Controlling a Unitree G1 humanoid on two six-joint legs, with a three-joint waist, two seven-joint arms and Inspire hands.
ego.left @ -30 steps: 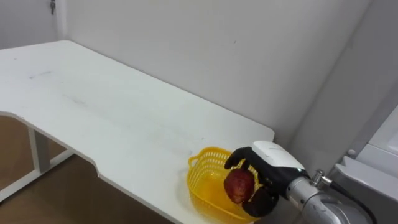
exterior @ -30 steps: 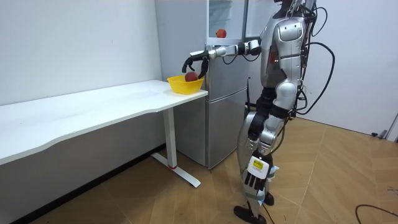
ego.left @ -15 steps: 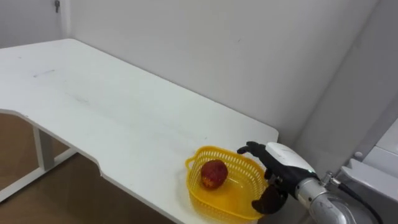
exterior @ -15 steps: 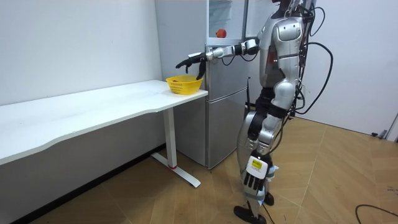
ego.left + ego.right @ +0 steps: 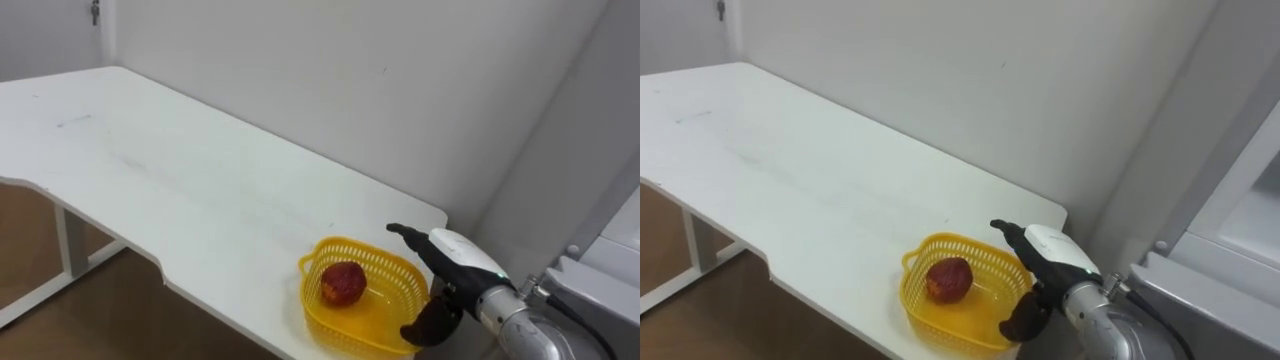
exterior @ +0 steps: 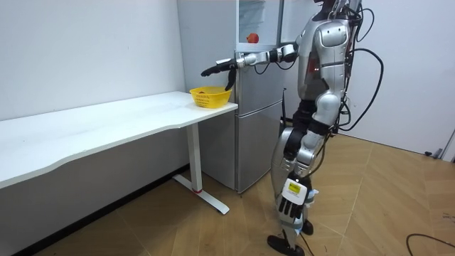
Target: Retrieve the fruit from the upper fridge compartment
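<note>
Right hand [image 5: 452, 262] released: fingers spread, empty, hovering at 3 o'clock of the yellow basket [image 5: 312, 305]. Basket sits at the counter's [image 5: 180, 170] right end. Fruit [image 5: 342, 283] lies inside it, 9 o'clock half — red, roundish, yellow-mottled. Retrieval looks done — only pulling the arm clear is left. Left hand [image 6: 290, 203] hangs by the leg, open.

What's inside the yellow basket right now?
One red fruit lies in the yellow basket, left of centre. The right robot hand, open, hovers by its right rim, covering a little of that side.
</note>
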